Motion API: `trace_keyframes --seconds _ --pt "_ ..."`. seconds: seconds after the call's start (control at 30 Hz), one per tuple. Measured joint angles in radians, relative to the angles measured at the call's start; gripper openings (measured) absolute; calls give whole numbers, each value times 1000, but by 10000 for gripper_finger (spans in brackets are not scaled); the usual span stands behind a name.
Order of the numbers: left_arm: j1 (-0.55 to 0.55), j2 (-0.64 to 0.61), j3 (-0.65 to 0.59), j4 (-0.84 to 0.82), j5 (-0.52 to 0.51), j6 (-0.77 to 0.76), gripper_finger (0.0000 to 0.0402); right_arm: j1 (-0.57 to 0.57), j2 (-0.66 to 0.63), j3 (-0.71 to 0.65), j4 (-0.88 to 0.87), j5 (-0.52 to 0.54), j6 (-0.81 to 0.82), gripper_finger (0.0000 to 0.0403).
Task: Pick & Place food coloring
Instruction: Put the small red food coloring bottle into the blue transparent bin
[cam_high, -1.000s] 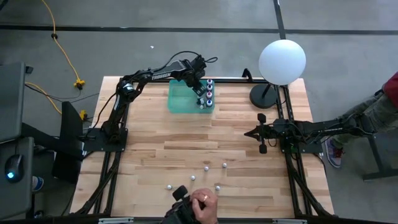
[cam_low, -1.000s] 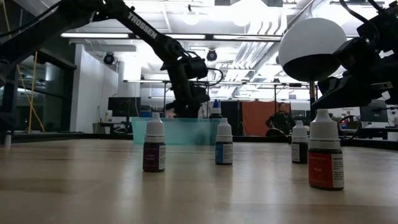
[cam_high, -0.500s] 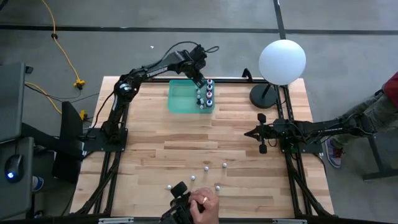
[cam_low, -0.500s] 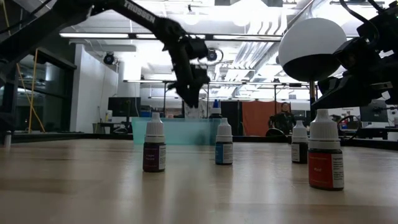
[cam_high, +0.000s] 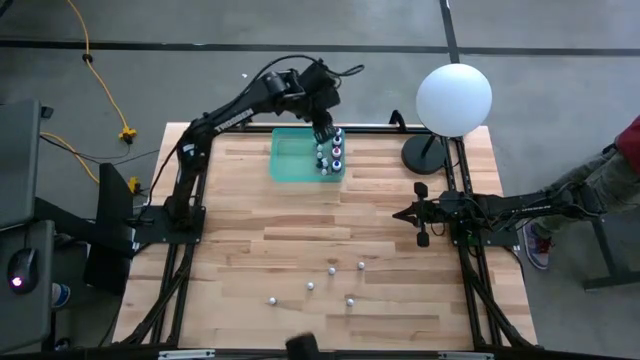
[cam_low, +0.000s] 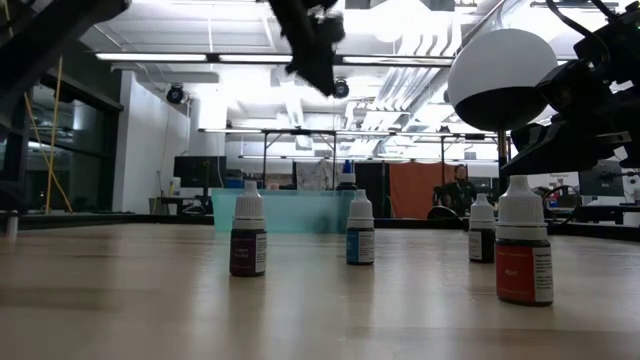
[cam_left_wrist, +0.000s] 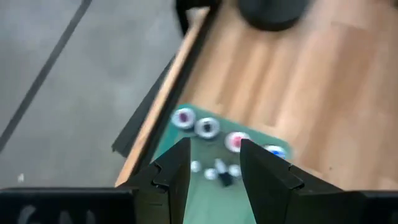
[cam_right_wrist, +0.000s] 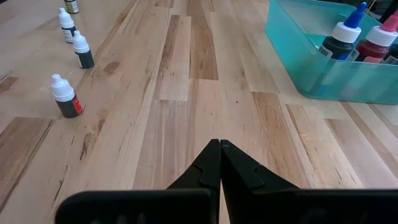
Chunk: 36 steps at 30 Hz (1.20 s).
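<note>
High view: my left gripper (cam_high: 322, 130) hangs at upper centre of the frame, over the far edge of the teal bin (cam_high: 290, 158), nothing between its fingers. The bin's right side holds several food coloring bottles (cam_high: 336, 152); five more bottles (cam_high: 331, 270) stand loose on the table (cam_high: 250, 230) at lower centre. My right gripper (cam_high: 421, 214) waits at right of centre, near the white globe lamp (cam_high: 453, 98).

Low view: four bottles stand in a row across the middle, a red-labelled one (cam_low: 523, 243) nearest at right; my left gripper sits at top centre, well above the bin.

Left wrist view: fingers (cam_left_wrist: 174, 171) spread apart, empty, bottles in the bin visible below (blurred).

Right wrist view: my right fingers are pressed together, empty; four bottles at upper left, bin at upper right.
</note>
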<state>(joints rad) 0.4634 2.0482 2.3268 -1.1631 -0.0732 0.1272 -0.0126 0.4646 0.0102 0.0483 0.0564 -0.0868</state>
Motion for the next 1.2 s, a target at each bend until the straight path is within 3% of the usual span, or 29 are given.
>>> trace_keyframes --seconds 0.07,0.23,0.37,0.53,0.93,1.2 --pt "-47 -4 32 -52 1 16 132 0 0 0 1 0 0 0" --pt "-176 -76 -27 -127 44 26 140 0 0 0 0 0 0 0" --pt "-284 -106 -66 -200 49 -8 170 0 0 0 0 0 0 0" --pt "-379 -151 -168 -165 86 -86 212 0 0 0 0 0 0 0" --pt "-480 -347 -548 54 82 -234 232 0 0 0 1 0 0 0" --pt "-485 -391 -600 83 88 -179 232 0 0 0 0 0 0 0"
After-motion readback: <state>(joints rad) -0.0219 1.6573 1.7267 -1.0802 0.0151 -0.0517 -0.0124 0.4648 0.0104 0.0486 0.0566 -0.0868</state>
